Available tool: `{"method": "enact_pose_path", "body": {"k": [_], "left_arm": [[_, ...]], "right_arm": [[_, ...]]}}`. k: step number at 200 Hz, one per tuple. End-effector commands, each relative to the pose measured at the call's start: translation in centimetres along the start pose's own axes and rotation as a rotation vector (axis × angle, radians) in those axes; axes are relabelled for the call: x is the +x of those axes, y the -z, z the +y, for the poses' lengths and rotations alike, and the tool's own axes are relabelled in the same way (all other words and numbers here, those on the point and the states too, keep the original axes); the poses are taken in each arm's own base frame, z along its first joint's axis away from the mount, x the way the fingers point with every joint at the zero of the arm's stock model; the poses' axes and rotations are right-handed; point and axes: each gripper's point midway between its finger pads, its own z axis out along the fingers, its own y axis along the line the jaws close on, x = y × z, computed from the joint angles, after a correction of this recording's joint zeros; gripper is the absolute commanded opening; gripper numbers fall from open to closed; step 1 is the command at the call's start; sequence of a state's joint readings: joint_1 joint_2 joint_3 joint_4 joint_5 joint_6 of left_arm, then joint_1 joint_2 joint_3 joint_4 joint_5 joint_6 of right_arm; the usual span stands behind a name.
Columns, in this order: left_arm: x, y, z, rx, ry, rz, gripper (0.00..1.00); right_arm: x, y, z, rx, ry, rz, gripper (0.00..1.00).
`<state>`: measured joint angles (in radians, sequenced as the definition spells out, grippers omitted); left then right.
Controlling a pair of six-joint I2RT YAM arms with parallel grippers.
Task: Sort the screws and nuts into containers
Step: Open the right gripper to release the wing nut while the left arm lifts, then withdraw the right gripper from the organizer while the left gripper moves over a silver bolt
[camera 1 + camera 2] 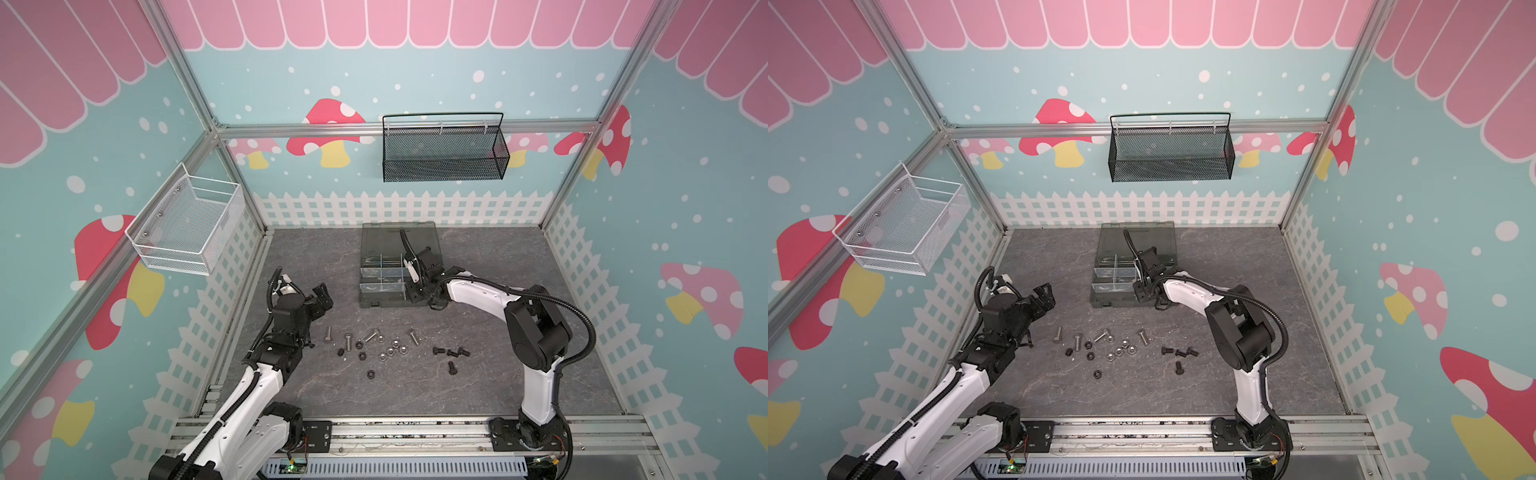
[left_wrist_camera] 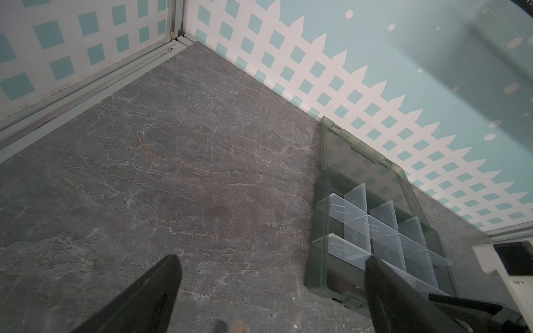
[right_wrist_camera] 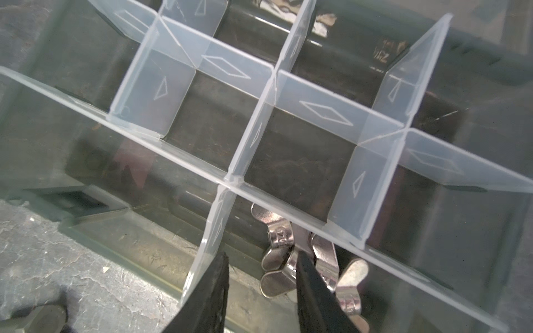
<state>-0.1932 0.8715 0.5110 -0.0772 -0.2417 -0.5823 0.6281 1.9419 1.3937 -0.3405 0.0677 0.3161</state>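
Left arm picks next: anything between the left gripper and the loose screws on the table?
Nothing visible does. The left gripper hangs open above bare table; the screws lie uncovered nearer the front, and the right gripper is away over the organiser case.

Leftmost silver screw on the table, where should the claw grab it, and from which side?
Grip the screw across its shank, coming straight down from above. It lies flat, clear of its neighbours, with its long axis running roughly near to far, so the jaws should close left-right across it. The left claw, open, is probably best placed.
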Motion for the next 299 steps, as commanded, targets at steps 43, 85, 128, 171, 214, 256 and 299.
{"method": "enact_pose_path", "body": {"k": [43,85,128,171,214,256,299], "left_arm": [[2.2,0.7,0.2,-0.070,-0.101,0.203,1.00],[4.6,-0.1,-0.4,-0.131,-0.226,0.357,1.00],[7.2,-1.3,-0.1,-0.162,-0.254,0.473,1.00],[8.7,-2.1,1.5,-0.260,-0.285,0.549,1.00],[10.1,-2.7,2.6,-0.316,-0.292,0.599,1.00],[11.6,-2.9,3.7,-0.363,-0.297,0.654,1.00],[13.2,-2.9,4.9,-0.416,-0.313,0.721,1.00]], "right_arm": [[-1.2,5.8,-2.2,0.081,-0.080,-0.170,0.57],[-0.3,8.7,-3.9,0.141,-0.138,-0.262,0.70],[1.0,11.8,-6.5,0.248,-0.209,-0.351,0.84],[3.1,15.0,-9.4,0.354,-0.302,-0.437,0.98],[5.7,17.0,-11.9,0.439,-0.408,-0.488,0.98],[7.7,17.4,-13.1,0.493,-0.459,-0.501,0.98],[8.2,17.7,-13.5,0.513,-0.478,-0.511,0.98]]}}
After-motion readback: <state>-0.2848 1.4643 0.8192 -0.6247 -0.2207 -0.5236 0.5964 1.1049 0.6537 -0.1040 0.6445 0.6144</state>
